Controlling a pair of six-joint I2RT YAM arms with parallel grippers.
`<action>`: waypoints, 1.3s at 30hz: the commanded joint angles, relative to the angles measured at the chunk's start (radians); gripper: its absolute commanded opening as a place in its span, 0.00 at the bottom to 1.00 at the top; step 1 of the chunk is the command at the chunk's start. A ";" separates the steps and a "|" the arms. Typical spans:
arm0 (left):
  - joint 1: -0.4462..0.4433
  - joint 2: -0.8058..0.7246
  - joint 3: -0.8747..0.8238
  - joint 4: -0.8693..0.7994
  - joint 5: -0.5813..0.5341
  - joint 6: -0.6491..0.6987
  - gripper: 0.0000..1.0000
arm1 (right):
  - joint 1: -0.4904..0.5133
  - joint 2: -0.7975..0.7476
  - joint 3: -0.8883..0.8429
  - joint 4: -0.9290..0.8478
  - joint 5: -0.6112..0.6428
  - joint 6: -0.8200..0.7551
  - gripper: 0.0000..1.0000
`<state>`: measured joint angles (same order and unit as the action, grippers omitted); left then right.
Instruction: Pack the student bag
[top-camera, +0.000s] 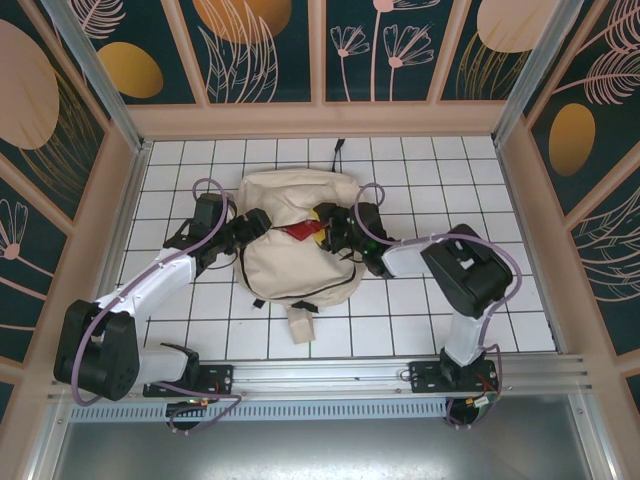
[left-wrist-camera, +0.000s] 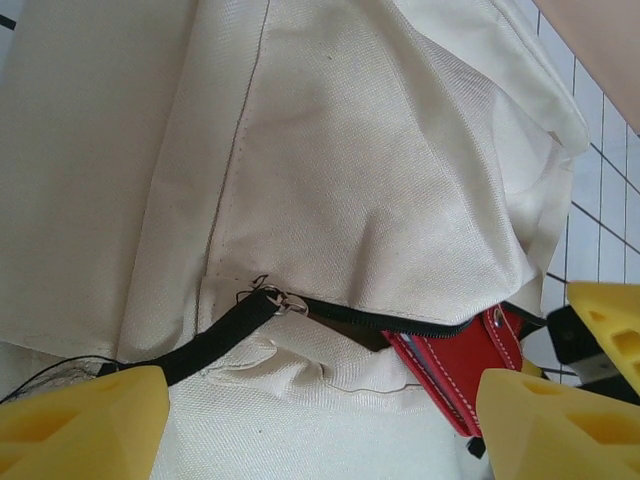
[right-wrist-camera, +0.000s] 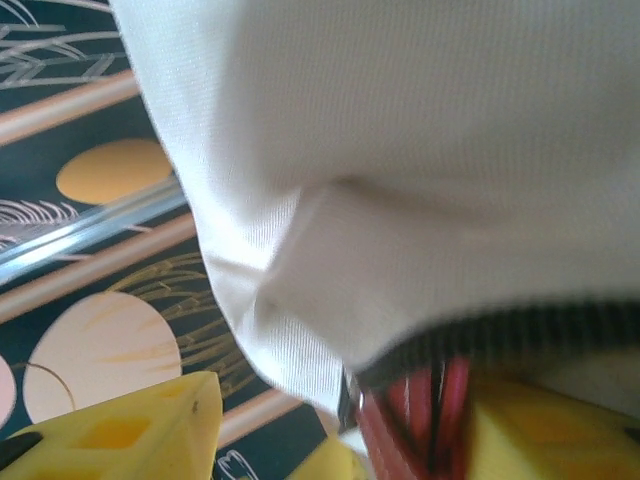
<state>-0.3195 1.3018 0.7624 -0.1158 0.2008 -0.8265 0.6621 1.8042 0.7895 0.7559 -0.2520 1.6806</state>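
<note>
Centrally, the student bag (top-camera: 295, 250) is lying on the tiled worktop (top-camera: 400, 310). The left tool (top-camera: 252, 226) is hovering released at its zipper (left-wrist-camera: 400, 325); the right tool (top-camera: 335, 228) is sitting parted around a red item (left-wrist-camera: 455, 375) sticking out.

A white tiled table top (top-camera: 390, 320) with dark grid lines fills the middle of the top view. Wood-framed wall panels (top-camera: 265, 50) close it in on 3 sides, dark teal with pale plant drawings and orange ovals. A grooved metal rail (top-camera: 330, 378) crosses the bottom. The light is even.
</note>
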 joint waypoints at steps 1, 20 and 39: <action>0.006 -0.008 0.009 0.001 -0.003 0.031 0.81 | 0.011 -0.120 -0.016 -0.207 0.001 -0.097 0.61; 0.006 0.009 0.022 0.007 0.025 0.029 0.80 | 0.042 -0.045 0.191 -0.579 0.053 -0.485 0.16; 0.006 0.037 0.031 0.020 0.071 0.035 0.81 | 0.039 0.103 0.310 -0.400 -0.002 -0.516 0.06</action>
<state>-0.3195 1.3270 0.7643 -0.1154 0.2436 -0.8120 0.6979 1.8717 1.0504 0.2726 -0.2470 1.1839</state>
